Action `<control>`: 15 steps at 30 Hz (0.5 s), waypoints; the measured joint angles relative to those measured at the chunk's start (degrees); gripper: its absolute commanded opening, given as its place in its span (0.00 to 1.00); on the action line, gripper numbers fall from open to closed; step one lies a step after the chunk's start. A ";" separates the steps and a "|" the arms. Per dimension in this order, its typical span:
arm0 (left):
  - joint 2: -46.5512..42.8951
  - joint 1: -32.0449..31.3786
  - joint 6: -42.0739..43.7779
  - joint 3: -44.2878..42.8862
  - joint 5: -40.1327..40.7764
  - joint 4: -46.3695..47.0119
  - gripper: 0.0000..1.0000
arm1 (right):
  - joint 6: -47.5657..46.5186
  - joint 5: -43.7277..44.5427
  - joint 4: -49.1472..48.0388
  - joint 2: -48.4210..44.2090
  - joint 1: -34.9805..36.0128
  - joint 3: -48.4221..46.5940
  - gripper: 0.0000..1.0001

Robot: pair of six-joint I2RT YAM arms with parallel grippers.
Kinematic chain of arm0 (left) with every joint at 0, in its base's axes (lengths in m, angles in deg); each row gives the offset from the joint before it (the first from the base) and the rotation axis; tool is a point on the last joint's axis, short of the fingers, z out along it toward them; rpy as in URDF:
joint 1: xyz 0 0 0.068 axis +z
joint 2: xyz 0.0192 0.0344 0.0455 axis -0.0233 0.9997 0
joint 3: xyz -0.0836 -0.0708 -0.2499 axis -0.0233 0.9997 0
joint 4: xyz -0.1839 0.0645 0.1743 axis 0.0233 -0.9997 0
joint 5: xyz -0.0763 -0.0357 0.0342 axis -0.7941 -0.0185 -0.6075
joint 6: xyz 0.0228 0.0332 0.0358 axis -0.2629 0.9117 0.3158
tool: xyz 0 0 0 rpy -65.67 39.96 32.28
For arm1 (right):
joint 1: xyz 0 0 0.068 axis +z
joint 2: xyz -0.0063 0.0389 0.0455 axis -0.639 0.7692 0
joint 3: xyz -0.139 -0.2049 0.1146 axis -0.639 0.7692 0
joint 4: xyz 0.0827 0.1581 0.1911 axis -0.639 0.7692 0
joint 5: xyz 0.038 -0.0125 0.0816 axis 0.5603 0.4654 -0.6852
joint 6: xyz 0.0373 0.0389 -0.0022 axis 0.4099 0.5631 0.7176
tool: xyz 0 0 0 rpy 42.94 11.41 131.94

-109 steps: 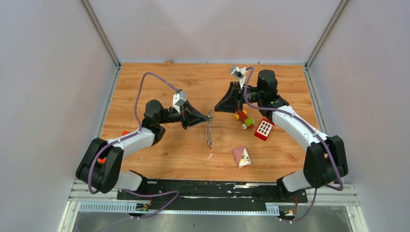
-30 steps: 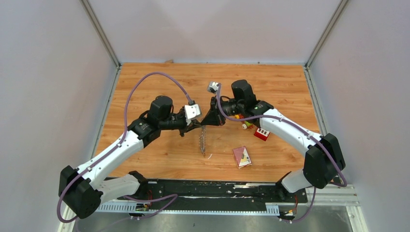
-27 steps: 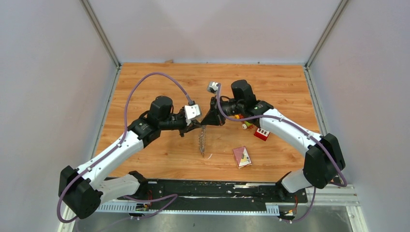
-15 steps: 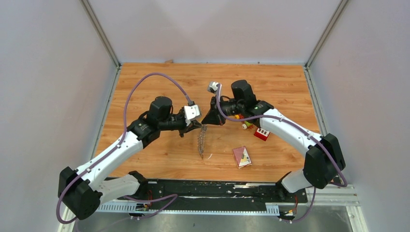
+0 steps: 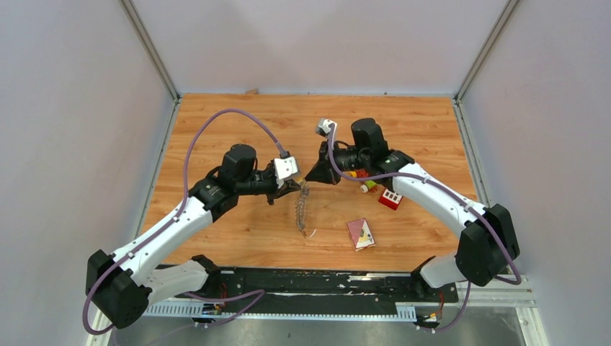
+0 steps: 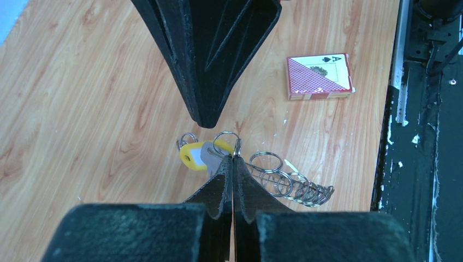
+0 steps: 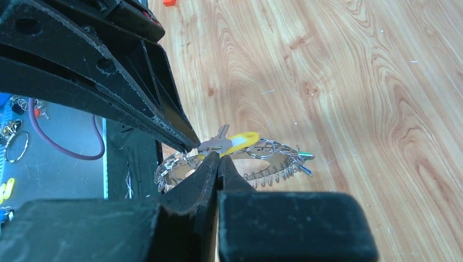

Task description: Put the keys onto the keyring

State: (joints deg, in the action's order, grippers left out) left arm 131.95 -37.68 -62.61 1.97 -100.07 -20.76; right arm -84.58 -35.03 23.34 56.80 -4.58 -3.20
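The keyring (image 5: pixel 302 210), a wire ring strung with many small metal rings, hangs above the table from my left gripper (image 5: pixel 295 187). In the left wrist view, the left gripper (image 6: pixel 233 159) is shut on the keyring's (image 6: pixel 289 185) wire. A key with a yellow tag (image 6: pixel 189 155) hangs at the pinch point. My right gripper (image 5: pixel 309 177) faces it, and its shut tip (image 6: pixel 205 121) stands just above the key with nothing visibly in it. In the right wrist view, my right gripper (image 7: pixel 218 155) sits just under the yellow key (image 7: pixel 243 139), beside the left gripper (image 7: pixel 188 144).
A red playing-card box (image 5: pixel 361 233) lies near the front, right of the keyring. A red block with white buttons (image 5: pixel 391 198) and a yellow-red-green toy (image 5: pixel 364 182) lie under the right arm. The black front rail (image 6: pixel 426 109) borders the table.
The right gripper has drawn back a little to the right and away from the keyring, jaws closing fully. The left gripper still holds the hanging keyring in about the same place.
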 measured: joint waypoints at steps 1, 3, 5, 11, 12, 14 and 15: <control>0.00 0.00 0.00 0.00 0.00 0.00 0.00 | -0.09 0.00 -0.02 -0.11 -0.07 0.15 0.00; 0.00 0.00 0.04 0.00 0.02 0.00 0.00 | -0.68 -0.17 0.04 -0.57 -0.13 0.63 0.01; 0.00 0.00 0.26 0.00 -0.02 -0.04 0.00 | -1.44 -0.87 0.24 -1.16 -0.52 0.85 0.08; -0.33 0.00 2.78 0.00 -2.60 -1.66 0.00 | -8.00 -5.64 2.49 -4.39 -2.54 0.83 0.39; -0.50 0.00 3.61 0.00 -3.82 -2.25 0.00 | -10.45 -6.47 3.56 -5.20 -2.84 0.79 0.40; -0.98 0.00 5.35 0.00 -6.45 -3.30 0.00 | -15.41 -7.93 6.08 -6.88 -3.10 0.74 0.42; -1.29 0.00 6.64 0.00 -8.11 -3.93 0.00 | -18.25 -8.76 7.52 -7.80 -3.08 0.74 0.44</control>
State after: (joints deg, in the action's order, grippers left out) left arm 130.66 -37.68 -55.96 1.97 -108.18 -24.69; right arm -102.83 -43.79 30.86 49.00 -7.66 -2.45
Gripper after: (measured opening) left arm 0.004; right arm 0.405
